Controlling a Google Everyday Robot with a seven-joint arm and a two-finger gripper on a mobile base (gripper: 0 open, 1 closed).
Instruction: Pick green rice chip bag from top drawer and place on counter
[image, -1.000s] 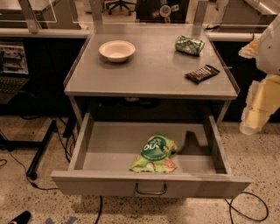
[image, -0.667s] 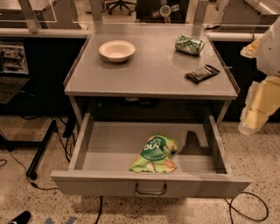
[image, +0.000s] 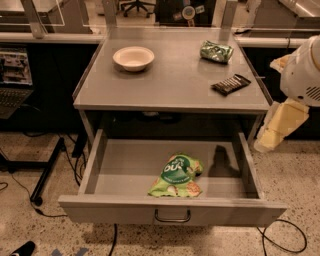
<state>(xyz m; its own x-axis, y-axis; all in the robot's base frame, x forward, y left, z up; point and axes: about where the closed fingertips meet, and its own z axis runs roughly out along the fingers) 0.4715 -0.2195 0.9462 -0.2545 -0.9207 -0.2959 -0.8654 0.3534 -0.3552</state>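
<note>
The green rice chip bag (image: 176, 176) lies flat in the open top drawer (image: 170, 212), near the front and a little right of the middle, logo up. The counter (image: 170, 82) is the grey table top above the drawer. My gripper (image: 281, 126) is the pale piece hanging from the white arm (image: 302, 70) at the right edge. It is outside the table's right front corner, above and to the right of the drawer and well apart from the bag. Nothing is seen in it.
On the counter stand a white bowl (image: 133, 57) at the back left, a dark green shiny packet (image: 216, 51) at the back right and a flat black ridged bar (image: 231, 84) near the right rail. Cables and a stand leg (image: 45, 175) lie on the floor.
</note>
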